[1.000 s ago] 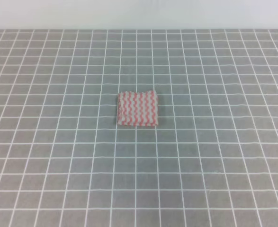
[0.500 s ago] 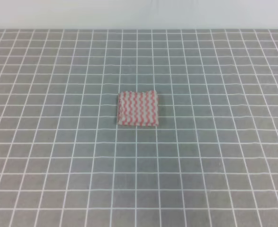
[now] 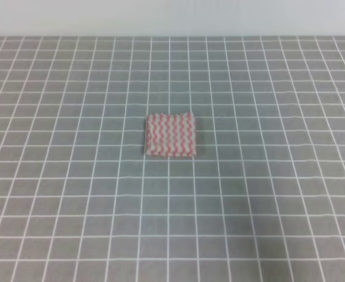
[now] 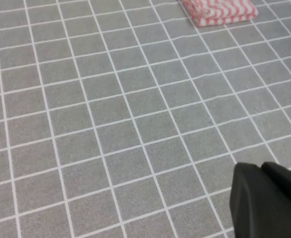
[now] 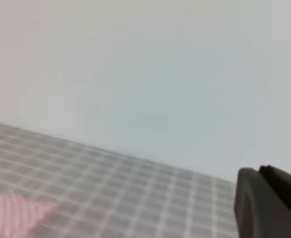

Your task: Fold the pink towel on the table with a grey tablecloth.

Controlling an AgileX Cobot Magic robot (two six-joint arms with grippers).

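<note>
The table with a grey tablecloth (image 3: 72, 194) bears the pink towel (image 3: 170, 134), folded small; each pincer's state cannot be told.

**Clearance around the folded cloth**

Bench (image 3: 266, 194), grey gridded cover: flat in every direction. The only raised thing on it is the pink towel (image 3: 171, 134), a small layered packet lying near the middle in the high view. Grid squares lie bare on all four sides of it, so approach is open from left, right, front and rear.

Rear edge of bench meets a plain pale wall (image 3: 172, 17); that bounds reach beyond the far rows.

Left pincer (image 4: 270, 201): low at the near corner of its own view, well apart from the towel, bare grid between.

Right pincer (image 5: 271, 203): dark edge only; view blurred.
</note>
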